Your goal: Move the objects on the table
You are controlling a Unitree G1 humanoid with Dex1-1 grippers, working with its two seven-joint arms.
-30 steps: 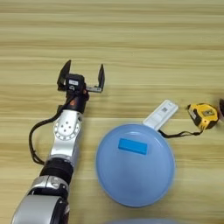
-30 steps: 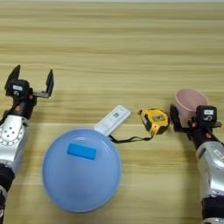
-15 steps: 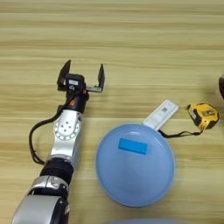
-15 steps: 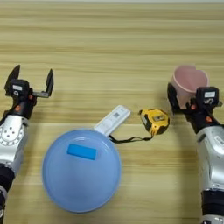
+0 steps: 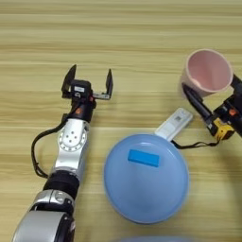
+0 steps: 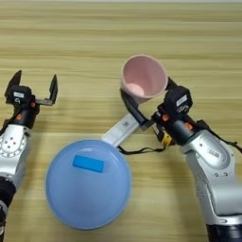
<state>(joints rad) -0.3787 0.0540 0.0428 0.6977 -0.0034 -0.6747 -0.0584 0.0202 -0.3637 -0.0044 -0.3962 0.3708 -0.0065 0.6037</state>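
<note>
Above white bar [image 6: 121, 130], right tool [image 6: 147, 101] grips pink cup [image 6: 143, 80].

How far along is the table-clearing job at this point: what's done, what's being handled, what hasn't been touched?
Done: the small blue block lies on the light-blue plate. In hand: the right tool holds the pink cup above the white remote, hiding most of the tape measure. The left tool hovers open and empty. Remote and tape measure rest on the table.
</note>
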